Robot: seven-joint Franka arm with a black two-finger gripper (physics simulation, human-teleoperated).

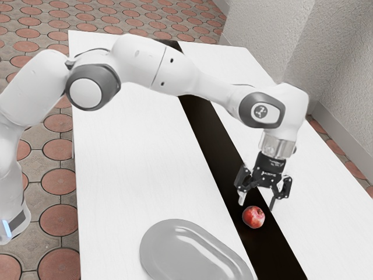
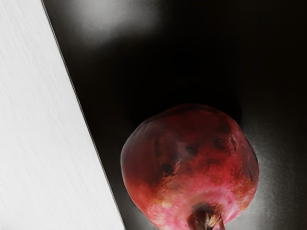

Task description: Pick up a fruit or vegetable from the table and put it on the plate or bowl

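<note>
In the exterior view, the gripper (image 1: 258, 201) hangs just above the red fruit (image 1: 253, 217), its fingers spread wide with nothing gripped. The fruit rests on the black strip (image 1: 215, 146) that runs along the white table (image 1: 134, 169). Being round, the fruit could be nudged and rolled along the strip if one finger landed on it before the other. The grey plate (image 1: 186, 251) lies near the fruit, toward the exterior view's left. Bare tabletop is left between them, so the carry appears unobstructed, and the wall (image 1: 332, 52) stands well apart. In the wrist view, the fruit (image 2: 189, 167) is seen close under the hand with its stem (image 2: 206, 220) showing. It sits on the strip (image 2: 168, 62) near the border with the white surface (image 2: 43, 143). A descent not centred over it would probably push it aside.
</note>
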